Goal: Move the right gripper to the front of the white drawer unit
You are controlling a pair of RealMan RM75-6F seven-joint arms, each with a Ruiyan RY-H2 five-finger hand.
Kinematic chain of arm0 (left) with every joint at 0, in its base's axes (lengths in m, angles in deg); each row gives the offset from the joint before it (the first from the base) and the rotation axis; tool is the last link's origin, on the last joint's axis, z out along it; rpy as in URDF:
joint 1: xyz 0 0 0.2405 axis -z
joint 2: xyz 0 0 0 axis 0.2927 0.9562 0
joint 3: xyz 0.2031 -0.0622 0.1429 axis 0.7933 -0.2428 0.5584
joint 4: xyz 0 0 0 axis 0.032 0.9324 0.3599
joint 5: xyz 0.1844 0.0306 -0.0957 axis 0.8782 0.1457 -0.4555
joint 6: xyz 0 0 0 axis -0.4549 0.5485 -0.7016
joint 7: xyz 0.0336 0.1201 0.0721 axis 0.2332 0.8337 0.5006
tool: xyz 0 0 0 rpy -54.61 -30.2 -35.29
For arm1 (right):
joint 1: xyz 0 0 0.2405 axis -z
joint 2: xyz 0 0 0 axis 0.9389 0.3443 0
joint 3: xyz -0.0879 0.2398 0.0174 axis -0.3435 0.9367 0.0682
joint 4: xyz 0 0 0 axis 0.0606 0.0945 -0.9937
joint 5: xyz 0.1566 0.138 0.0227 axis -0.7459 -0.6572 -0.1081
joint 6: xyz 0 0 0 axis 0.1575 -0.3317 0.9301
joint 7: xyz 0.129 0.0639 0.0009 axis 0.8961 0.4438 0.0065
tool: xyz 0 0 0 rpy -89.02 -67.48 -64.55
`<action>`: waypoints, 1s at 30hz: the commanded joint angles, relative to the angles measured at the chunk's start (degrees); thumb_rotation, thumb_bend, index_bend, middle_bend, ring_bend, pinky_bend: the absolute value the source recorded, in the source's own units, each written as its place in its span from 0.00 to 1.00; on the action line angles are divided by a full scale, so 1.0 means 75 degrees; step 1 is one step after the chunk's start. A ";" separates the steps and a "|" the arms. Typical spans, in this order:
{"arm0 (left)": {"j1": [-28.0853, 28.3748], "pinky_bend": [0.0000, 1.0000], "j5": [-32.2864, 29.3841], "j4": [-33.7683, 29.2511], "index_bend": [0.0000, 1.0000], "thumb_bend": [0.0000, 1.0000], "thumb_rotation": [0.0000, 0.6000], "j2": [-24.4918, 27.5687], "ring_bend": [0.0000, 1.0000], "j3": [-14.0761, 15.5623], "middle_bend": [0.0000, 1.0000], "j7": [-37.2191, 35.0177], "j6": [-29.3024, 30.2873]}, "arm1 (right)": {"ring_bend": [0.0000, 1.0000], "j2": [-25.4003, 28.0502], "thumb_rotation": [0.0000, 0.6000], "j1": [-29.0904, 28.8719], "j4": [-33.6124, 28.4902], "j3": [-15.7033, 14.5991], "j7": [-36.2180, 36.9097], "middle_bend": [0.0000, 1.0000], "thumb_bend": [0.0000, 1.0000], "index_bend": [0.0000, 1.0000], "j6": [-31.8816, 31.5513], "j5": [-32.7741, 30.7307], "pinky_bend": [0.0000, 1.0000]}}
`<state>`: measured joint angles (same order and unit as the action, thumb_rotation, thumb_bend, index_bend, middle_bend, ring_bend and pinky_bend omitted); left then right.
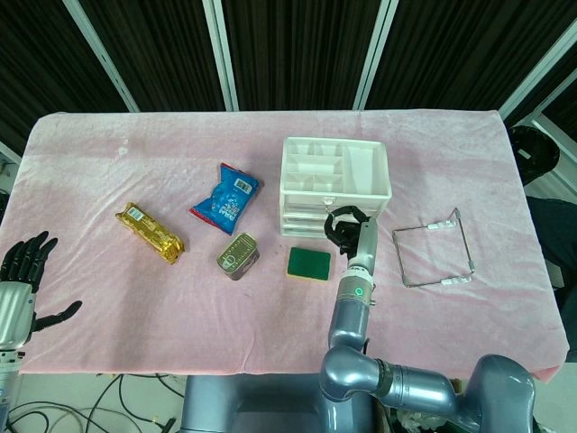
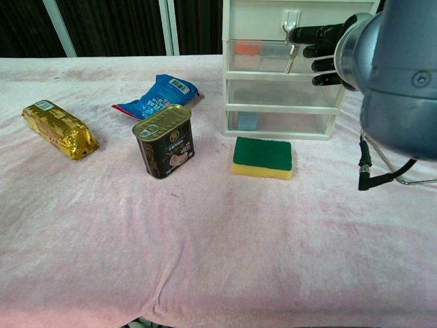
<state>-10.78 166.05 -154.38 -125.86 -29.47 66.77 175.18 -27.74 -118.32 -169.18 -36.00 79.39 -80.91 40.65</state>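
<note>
Fingers of the empty right hand [image 2: 321, 49] should hover squarely facing the white plastic drawer unit [image 2: 287, 89], avoiding contact.

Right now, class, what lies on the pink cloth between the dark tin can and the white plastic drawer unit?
Nothing. In the chest view, only bare pink cloth separates the dark tin can from the white plastic drawer unit; the green sponge sits before the unit.
</note>
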 commanded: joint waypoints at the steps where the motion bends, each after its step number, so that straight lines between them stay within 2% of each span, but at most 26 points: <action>1: 0.0000 0.00 0.0002 -0.0003 0.00 0.03 1.00 0.0001 0.00 0.0002 0.00 -0.0004 -0.0001 | 1.00 -0.0050 1.00 -0.0041 0.0041 0.0025 -0.0001 0.91 0.51 0.63 -0.0015 0.0056 0.84; 21: -0.0007 0.00 -0.0020 -0.0034 0.00 0.03 1.00 0.0010 0.00 -0.0003 0.00 -0.0016 -0.0001 | 1.00 -0.0340 1.00 -0.0112 0.0445 0.0218 -0.0031 0.91 0.50 0.63 -0.0091 0.0414 0.84; 25: -0.0001 0.00 -0.0021 -0.0036 0.00 0.03 1.00 0.0009 0.00 0.0000 0.00 -0.0018 -0.0018 | 1.00 -0.0428 1.00 -0.0139 0.0470 0.0117 -0.0083 0.91 0.50 0.63 -0.0071 0.0476 0.84; 30: -0.0003 0.00 -0.0032 -0.0040 0.00 0.03 1.00 0.0012 0.00 -0.0003 0.00 -0.0031 -0.0022 | 1.00 -0.0470 1.00 -0.0102 0.0541 -0.0219 -0.0194 0.90 0.48 0.63 0.0017 0.0715 0.84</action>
<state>-10.80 165.81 -154.68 -125.77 -29.49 66.54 175.02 -31.14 -119.23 -165.31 -37.04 78.16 -81.04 45.51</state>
